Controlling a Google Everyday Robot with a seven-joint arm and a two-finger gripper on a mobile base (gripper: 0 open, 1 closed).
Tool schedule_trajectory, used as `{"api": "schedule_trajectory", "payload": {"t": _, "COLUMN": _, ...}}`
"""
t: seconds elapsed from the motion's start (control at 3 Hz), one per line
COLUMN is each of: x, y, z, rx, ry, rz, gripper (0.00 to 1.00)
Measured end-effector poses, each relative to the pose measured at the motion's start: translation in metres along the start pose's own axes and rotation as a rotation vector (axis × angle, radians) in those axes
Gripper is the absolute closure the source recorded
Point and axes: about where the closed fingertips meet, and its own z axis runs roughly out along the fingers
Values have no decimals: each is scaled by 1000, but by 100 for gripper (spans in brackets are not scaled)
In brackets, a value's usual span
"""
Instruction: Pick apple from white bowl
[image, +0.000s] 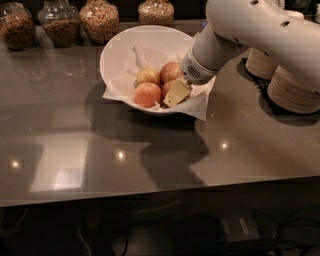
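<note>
The white bowl (117, 52), lined with crumpled white paper, stands at the back middle of the dark counter. The dull red apple (171, 71) lies in it at the right. A smaller yellow-green apple (148, 75) lies to its left and a paler orange-pink apple (147, 94) at the front. Another reddish fruit (166, 88) shows partly between them. My gripper (176, 93) reaches down into the bowl from the right. Its tan tip sits just in front of the red apple, against the reddish fruit. The white arm hides the bowl's right rim.
Several glass jars (99, 20) of nuts and grains stand along the back edge. Stacked tan paper bowls (295, 90) stand at the right, partly behind the arm. The paper liner (200, 107) hangs over the bowl's front right.
</note>
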Motion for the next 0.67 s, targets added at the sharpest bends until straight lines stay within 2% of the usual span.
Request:
{"api": "schedule_trajectory", "payload": {"t": 0.33, "x": -11, "y": 0, "z": -21, "rx": 22, "ry": -46, "rz": -17, "gripper": 100}}
{"api": "schedule_trajectory", "payload": {"t": 0.67, "x": -24, "y": 3, "z": -48, "rx": 43, "ry": -106, "rz": -44, "gripper": 100}}
